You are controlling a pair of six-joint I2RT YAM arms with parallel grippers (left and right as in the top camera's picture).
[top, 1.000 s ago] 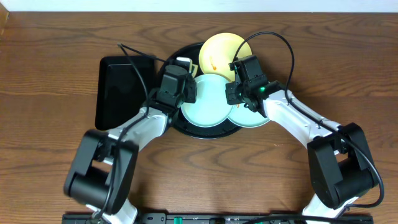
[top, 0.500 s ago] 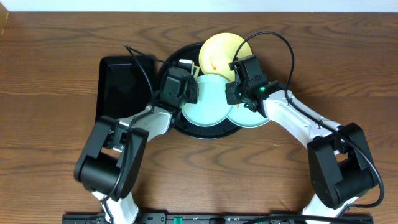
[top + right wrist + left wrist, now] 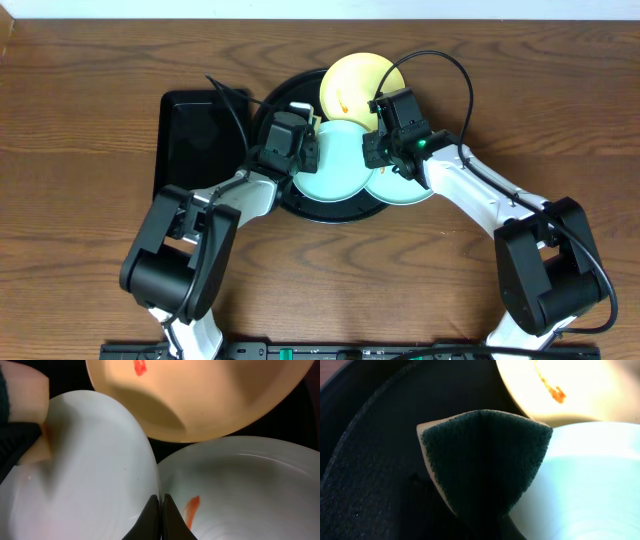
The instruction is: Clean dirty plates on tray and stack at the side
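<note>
**A robot test bench dressed as a dining table**

We take this for a lab or demo station. A dark wood-grain table (image 3: 80,290) meets a plain white wall (image 3: 300,8). Two black-and-white arms (image 3: 480,195) rise from a black rail (image 3: 300,352) at its near edge, and a cable (image 3: 455,65) loops loose. Plastic plates (image 3: 340,165), a tray (image 3: 330,213) and a scouring sponge (image 3: 485,455) serve as props.

A rectangular black tray (image 3: 197,145) lay on the left part of the brown wooden table (image 3: 80,230). A folded sponge (image 3: 485,455) showed its dark green scouring face, with pale foam at its edge.
</note>
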